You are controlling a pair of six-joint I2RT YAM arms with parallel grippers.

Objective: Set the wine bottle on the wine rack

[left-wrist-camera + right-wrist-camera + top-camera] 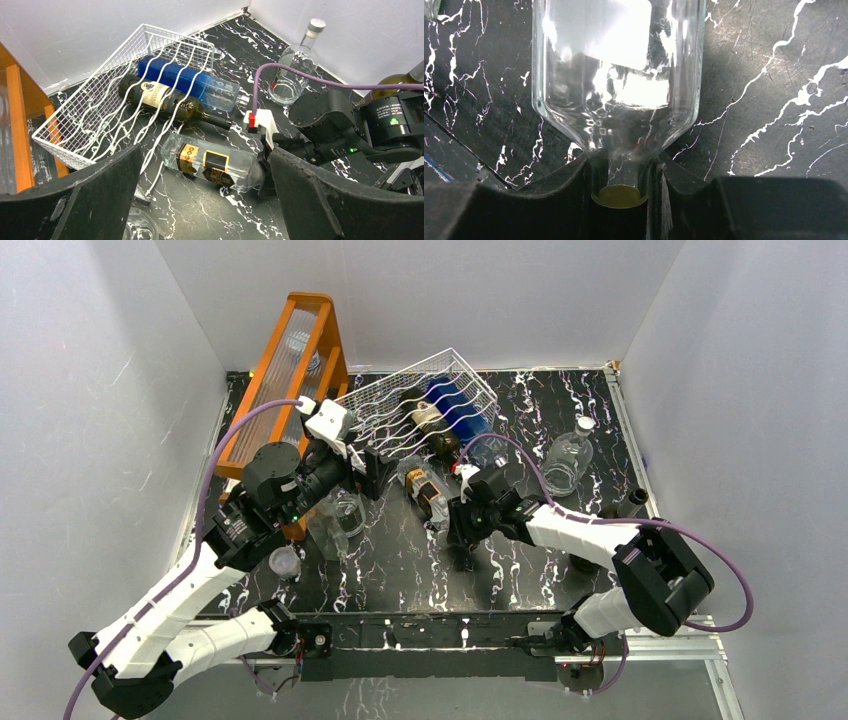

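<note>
The wine bottle (428, 492) (210, 162) (616, 75) is clear glass with an orange and black label. It lies on its side on the black marble tabletop, its base just in front of the white wire wine rack (400, 400) (75, 125). My right gripper (462, 510) (620, 175) is shut on its neck, the gold cap between the fingers. My left gripper (365, 465) (205, 150) hangs open above the bottle, beside the rack's front edge, holding nothing. In the rack lie a dark bottle (170, 102) and a blue bottle (185, 80).
A tall orange wooden frame (290, 370) stands at the back left, touching the rack. An upright clear glass bottle (568, 458) (295, 65) is at the back right, an olive bottle (395, 85) behind my right arm. Glassware (340, 515) and a small cup (285, 562) sit under my left arm.
</note>
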